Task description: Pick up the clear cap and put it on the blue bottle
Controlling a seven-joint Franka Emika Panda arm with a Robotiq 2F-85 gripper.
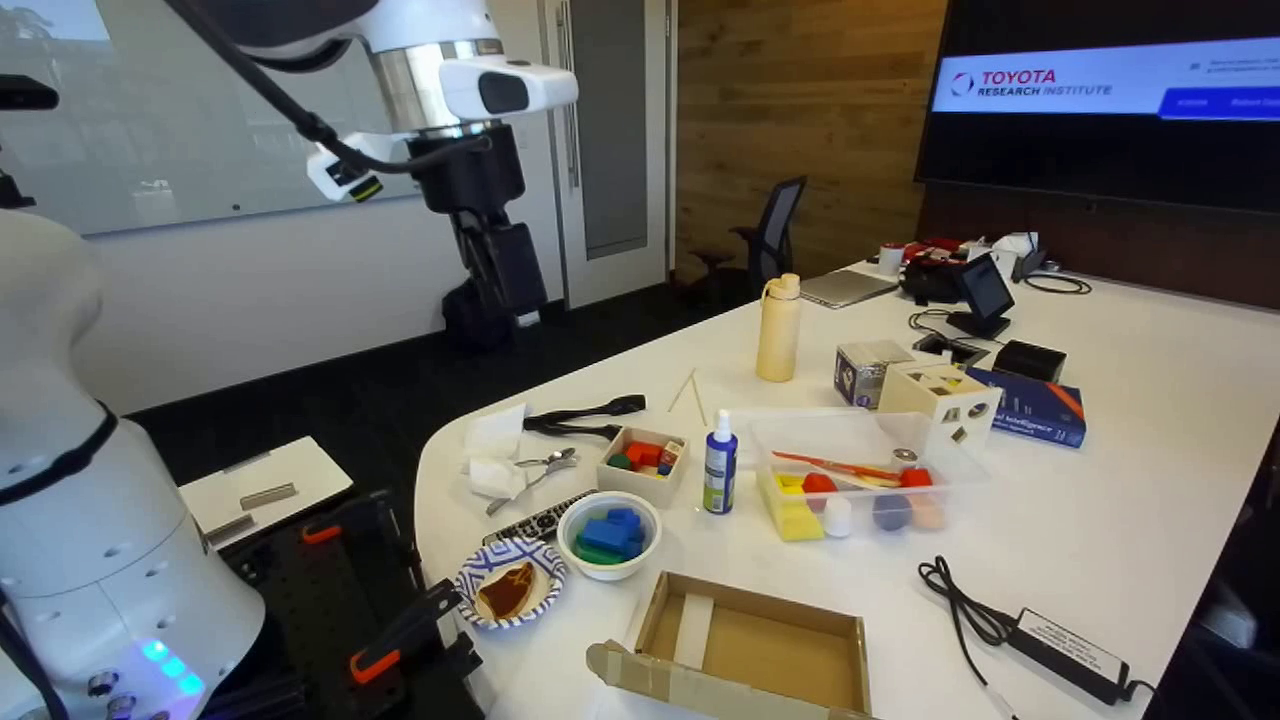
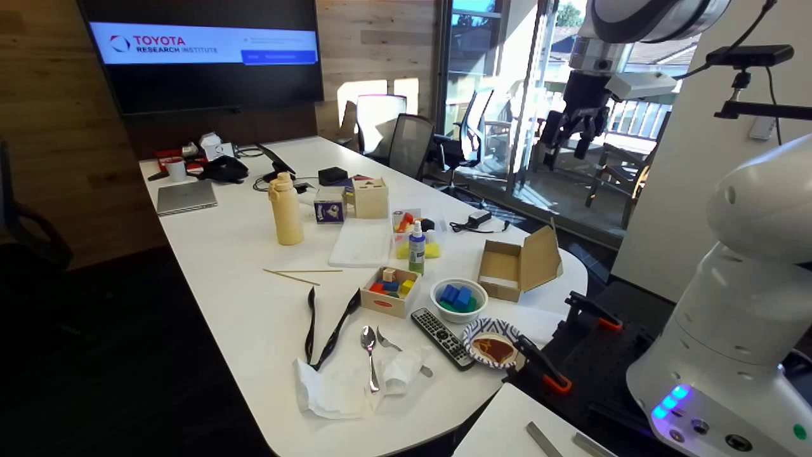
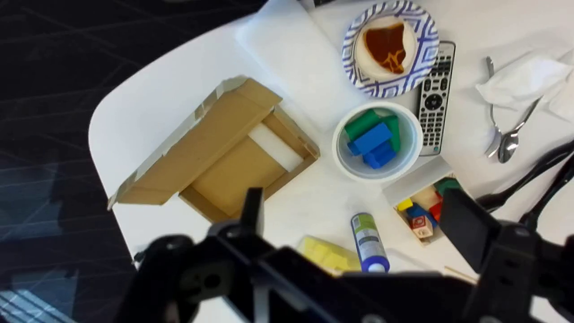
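With the blue bottle (image 1: 719, 475) as the middle of the dial in an exterior view, the claw (image 3: 355, 199) hangs farthest left, toward 10 o'clock and high over the counter (image 1: 1130, 500); in the wrist view its 2 fingers are spread wide apart. A patterned paper plate (image 1: 473, 583) bearing a brown piece (image 1: 507, 590) lies at 8 o'clock, near the counter's edge. Just beside it, between 8 and 9 o'clock, is the remote (image 1: 535, 522). Black tongs (image 1: 585, 413) lie at 10 o'clock. Closer in, at 8 o'clock, a white bowl (image 1: 608, 571) holds blue and green blocks (image 1: 612, 533); at 9 o'clock, just beside the bottle, is a small wooden tray (image 1: 635, 487) of coloured blocks. Thin sticks (image 1: 682, 390) lie at 11 o'clock. The blue bottle stands upright, its white tip pointing up. At 6 o'clock sits a cardboard box (image 1: 780, 640), a white strip (image 1: 693, 632) inside. The taller cream-yellow bottle (image 1: 778, 335) stands at 1 o'clock. At 3 o'clock a clear bin (image 1: 863, 500) holds red and yellow pieces; amid so much see-through plastic, I cannot fix where the clear cap is. A wooden shape sorter (image 1: 945, 405) and a blue book (image 1: 1040, 400) sit between 2 and 3 o'clock, and a power adapter (image 1: 1068, 652) lies well apart at 4 o'clock.
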